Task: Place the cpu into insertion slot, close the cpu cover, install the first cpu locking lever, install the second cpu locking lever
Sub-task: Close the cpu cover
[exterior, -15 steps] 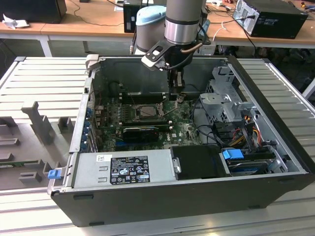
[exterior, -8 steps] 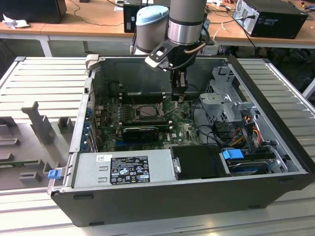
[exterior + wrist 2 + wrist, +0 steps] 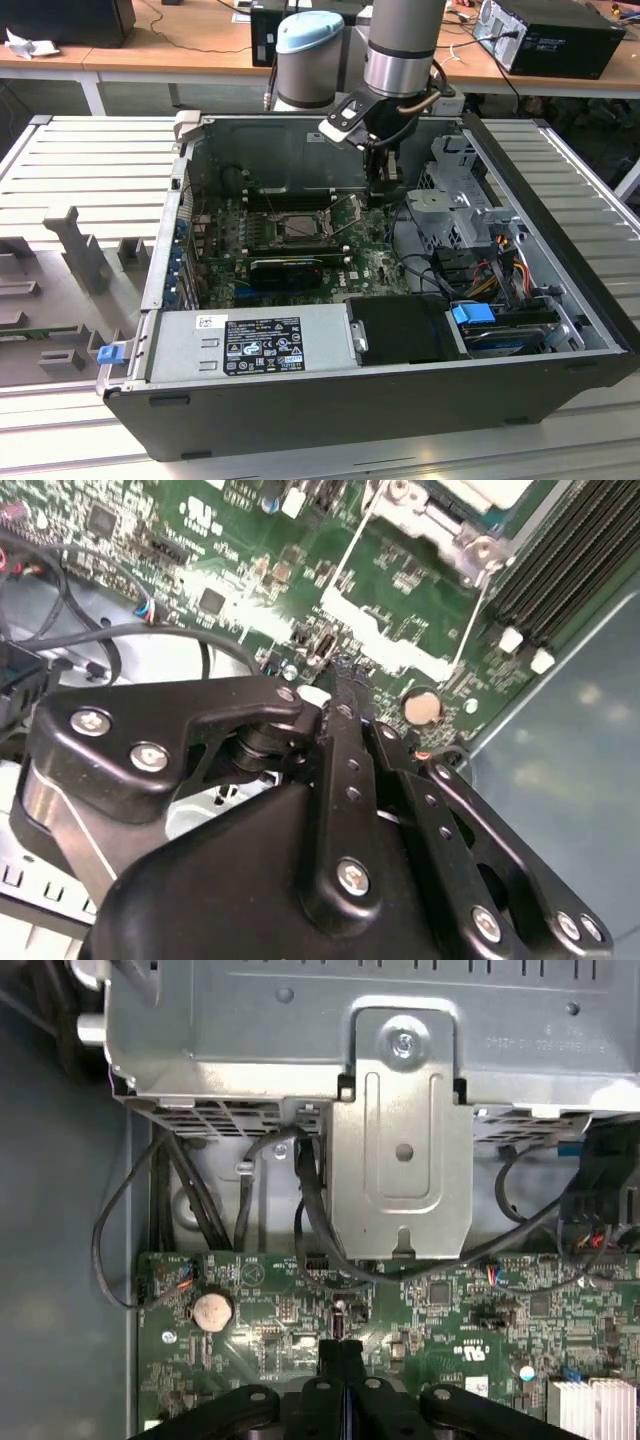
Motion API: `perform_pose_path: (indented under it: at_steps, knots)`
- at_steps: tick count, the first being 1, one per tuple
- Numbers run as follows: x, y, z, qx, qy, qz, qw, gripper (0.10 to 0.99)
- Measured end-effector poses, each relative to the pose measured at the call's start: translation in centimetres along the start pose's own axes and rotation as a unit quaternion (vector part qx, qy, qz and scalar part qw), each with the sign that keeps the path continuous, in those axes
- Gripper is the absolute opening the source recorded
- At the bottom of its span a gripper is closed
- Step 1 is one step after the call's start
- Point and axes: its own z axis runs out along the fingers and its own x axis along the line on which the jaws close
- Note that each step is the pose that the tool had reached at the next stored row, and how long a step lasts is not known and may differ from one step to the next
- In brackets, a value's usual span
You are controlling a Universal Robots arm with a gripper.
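Cpu is out of my grasp. It lies pale and flat in the insertion slot, well apart from me, so I judge the placing done. Nearest, my gripper has its fingers pressed together on nothing, tip low over the green motherboard near a round coin cell. Beyond it two thin locking levers slant up off the board, unlatched as far as I can judge, so both lever steps are left. The cpu cover seems to stand open above the chip, though I cannot be sure. Room is tight — a metal drive cage and looping black cables stand just beside me, memory slots flank the socket, and the case's back wall closes the far side.
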Motion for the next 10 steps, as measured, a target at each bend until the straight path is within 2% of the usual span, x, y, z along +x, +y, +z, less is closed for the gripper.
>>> perform_pose_path:
  at_steps: [2,10]
  knots:
    - [0.04,0.06,0.63,-0.0002,0.0006,-0.002,1.0000,0.106]
    - [0.05,-0.93,0.77,-0.0001,0.0009,-0.003,1.0000,0.106]
